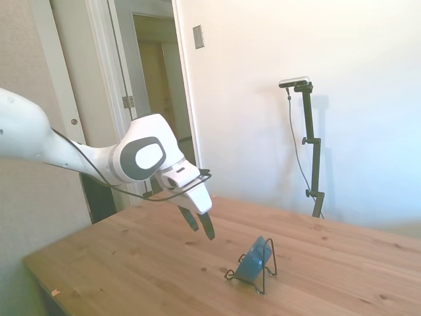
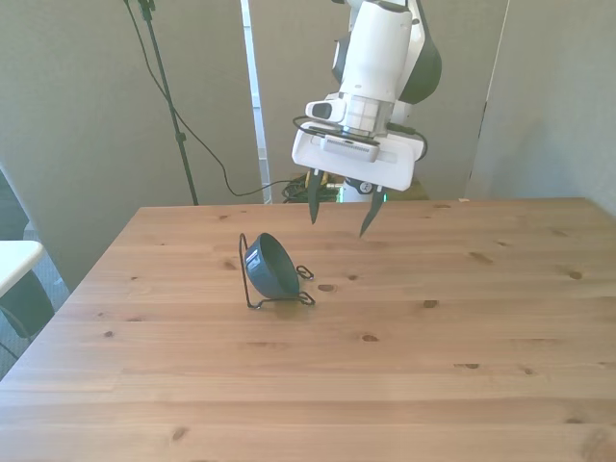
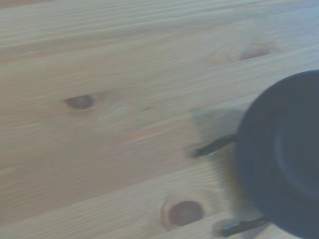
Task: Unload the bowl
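The bowl [image 2: 270, 267] is seen standing on edge in the black wire rack [image 2: 252, 289] on the wooden table [image 2: 433, 366], toward the front view's left. The gripper [image 2: 338, 219] is held above the table, to the bowl's right, its 2 fingers apart and empty. In the blurred wrist view the bowl [image 3: 281, 157] is cut off by the frame edge.

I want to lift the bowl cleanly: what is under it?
The bowl leans on edge in a black wire rack standing on the table. Where the rim meets the wire is hidden.
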Tool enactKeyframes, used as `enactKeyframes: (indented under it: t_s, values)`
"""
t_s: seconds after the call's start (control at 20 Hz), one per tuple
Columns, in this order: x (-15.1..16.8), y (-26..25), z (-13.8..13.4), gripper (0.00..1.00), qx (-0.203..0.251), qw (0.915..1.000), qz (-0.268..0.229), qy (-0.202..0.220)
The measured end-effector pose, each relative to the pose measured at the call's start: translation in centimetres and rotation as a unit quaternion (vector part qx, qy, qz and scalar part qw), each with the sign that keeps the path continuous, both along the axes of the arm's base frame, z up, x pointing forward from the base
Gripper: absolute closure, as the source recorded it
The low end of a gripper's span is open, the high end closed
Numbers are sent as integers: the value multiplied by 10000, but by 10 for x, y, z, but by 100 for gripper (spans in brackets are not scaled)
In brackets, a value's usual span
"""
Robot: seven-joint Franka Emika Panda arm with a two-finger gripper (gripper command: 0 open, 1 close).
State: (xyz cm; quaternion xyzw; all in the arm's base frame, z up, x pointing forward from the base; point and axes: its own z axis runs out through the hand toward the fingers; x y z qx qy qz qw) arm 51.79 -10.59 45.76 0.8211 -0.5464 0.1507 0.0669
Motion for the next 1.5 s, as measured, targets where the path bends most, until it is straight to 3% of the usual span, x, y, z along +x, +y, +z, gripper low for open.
enactKeyframes:
  t_s: [0.35,0.7,1.2,1.25,1.5]
  values:
    - [-3,-18,-4,0,-209,9990,-381,127]
    - [14,-58,-17,0,-767,9905,-1133,161]
    - [30,-71,-29,0,-1146,9841,-1290,426]
    - [29,-71,-29,100,-1163,9837,-1302,440]
    - [25,-77,-32,100,-1243,9819,-1332,507]
